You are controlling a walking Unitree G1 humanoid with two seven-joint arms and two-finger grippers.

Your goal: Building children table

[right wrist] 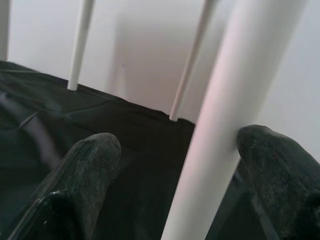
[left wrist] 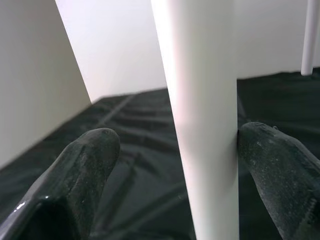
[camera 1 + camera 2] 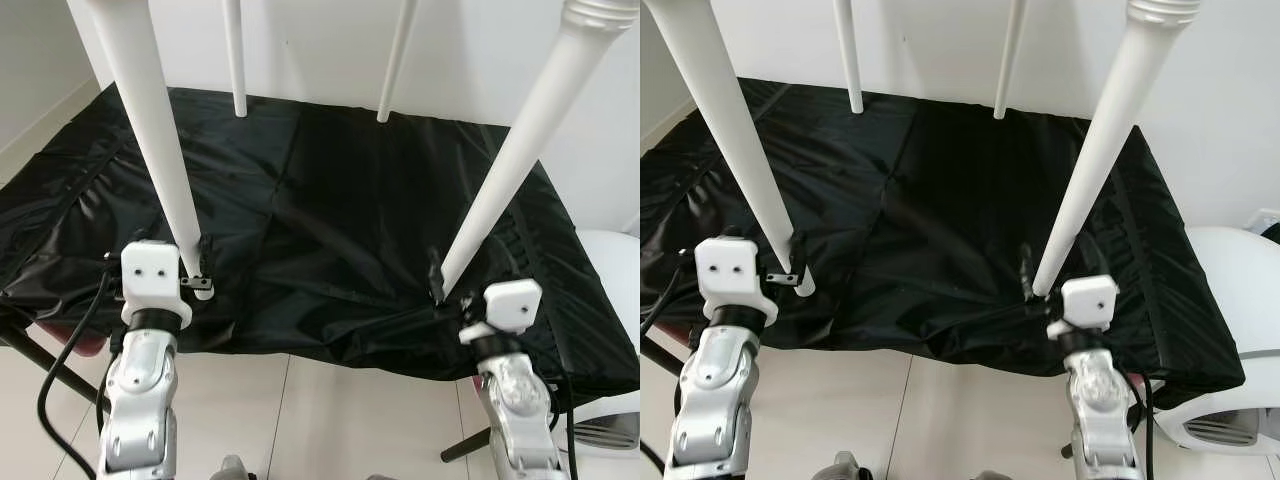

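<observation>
A white children's table stands on a black cloth, with its four tapered legs reaching down from above. The near left leg passes between the fingers of my left gripper close to its foot. In the left wrist view one finger touches that leg while the other finger stands apart. The near right leg sits likewise in my right gripper: one finger rests against the leg, the other is off it. Both grippers are open. The two far legs stand near the wall.
The black cloth covers a raised work surface whose front edge is just before me, with tiled floor below. A white rounded appliance stands at the right. Black frame legs and a cable hang at the left.
</observation>
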